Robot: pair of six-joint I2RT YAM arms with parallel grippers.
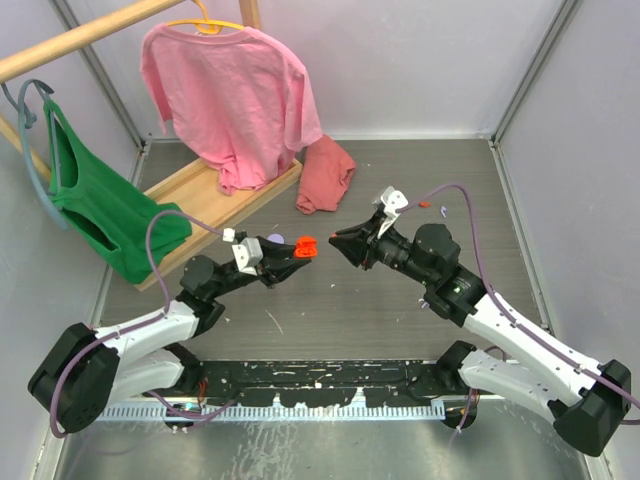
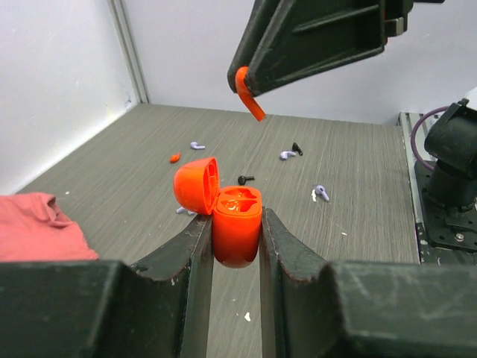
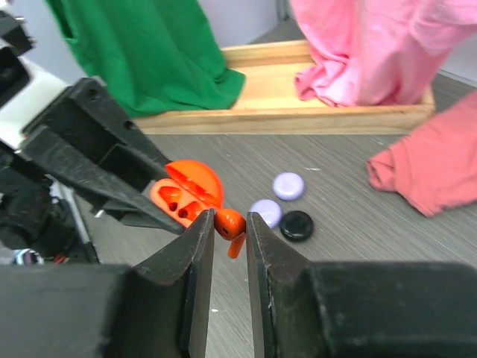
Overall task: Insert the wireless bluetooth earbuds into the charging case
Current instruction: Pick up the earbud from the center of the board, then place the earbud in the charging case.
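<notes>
My left gripper [image 2: 236,224] is shut on an orange charging case [image 2: 237,224], lid open, held above the table; the case also shows in the top view [image 1: 304,249] and in the right wrist view [image 3: 184,196]. My right gripper [image 3: 229,222] is shut on an orange earbud [image 3: 230,226], stem down, just right of the case. From the left wrist view that earbud [image 2: 248,93] hangs above and beyond the case. Loose earbuds lie on the table: one orange [image 2: 175,157], four lavender [image 2: 197,145], two black [image 2: 245,179].
Two lavender pucks [image 3: 288,186] and a black puck [image 3: 297,225] lie on the table near the case. A wooden rack base [image 1: 215,190] holds a pink shirt [image 1: 232,95] and a green top [image 1: 100,205]. A red cloth [image 1: 325,175] lies behind.
</notes>
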